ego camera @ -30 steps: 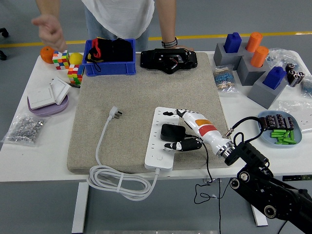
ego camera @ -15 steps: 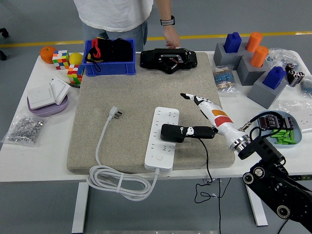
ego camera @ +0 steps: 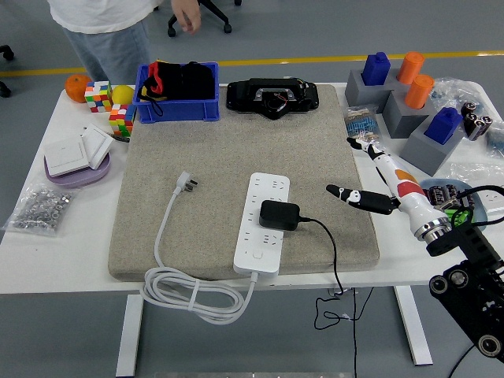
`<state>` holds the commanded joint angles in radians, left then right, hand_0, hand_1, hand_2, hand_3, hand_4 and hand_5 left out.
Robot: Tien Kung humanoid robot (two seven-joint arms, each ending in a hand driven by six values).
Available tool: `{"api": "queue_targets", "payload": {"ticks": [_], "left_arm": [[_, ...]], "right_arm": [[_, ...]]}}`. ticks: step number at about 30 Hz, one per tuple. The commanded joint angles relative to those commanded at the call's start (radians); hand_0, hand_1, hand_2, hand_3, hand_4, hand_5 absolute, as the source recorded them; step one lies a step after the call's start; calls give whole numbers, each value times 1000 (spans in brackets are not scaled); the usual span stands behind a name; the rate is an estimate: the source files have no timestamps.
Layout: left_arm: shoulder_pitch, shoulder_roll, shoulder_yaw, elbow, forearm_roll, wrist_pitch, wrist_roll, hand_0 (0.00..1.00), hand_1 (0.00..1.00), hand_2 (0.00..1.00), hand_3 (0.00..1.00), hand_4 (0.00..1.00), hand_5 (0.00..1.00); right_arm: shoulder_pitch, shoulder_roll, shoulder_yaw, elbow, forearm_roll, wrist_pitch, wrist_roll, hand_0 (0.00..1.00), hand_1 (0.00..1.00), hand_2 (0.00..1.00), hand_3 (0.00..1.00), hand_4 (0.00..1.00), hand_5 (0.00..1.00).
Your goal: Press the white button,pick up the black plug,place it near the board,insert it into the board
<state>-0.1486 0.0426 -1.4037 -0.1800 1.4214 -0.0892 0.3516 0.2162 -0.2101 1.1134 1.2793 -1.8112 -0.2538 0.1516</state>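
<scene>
Right arm: I see it reach in from the table's near right corner, forearm angled up-left.
Robot hand [ego camera: 376, 177]: fingers spread wide, holding nothing, above the mat's right edge.
Black plug [ego camera: 278, 215]: seated on the white board [ego camera: 262, 223], mid-table, well apart from the hand.
Writing: none I can read.

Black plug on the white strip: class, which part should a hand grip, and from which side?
Grip the black plug by its near and far sides, coming from above. It sits flat on the strip, and its cable leaves rightward, so that side is obstructed.
</scene>
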Motion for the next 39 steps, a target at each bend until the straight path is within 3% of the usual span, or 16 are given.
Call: {"api": "queue_targets", "payload": {"ticks": [21, 39], "left_arm": [[2, 0, -17, 0, 1, 3, -1, 774, 711, 666, 735, 656, 540], [2, 0, -15, 0, -4, 6, -3, 773, 710, 665, 735, 657, 543]], "right_arm": [[-106, 8, 245, 42, -26, 2, -13, 975, 936, 905, 927, 998, 705], [-150, 21, 365, 73, -48, -2, -18, 973, 927, 896, 914, 998, 726]]}}
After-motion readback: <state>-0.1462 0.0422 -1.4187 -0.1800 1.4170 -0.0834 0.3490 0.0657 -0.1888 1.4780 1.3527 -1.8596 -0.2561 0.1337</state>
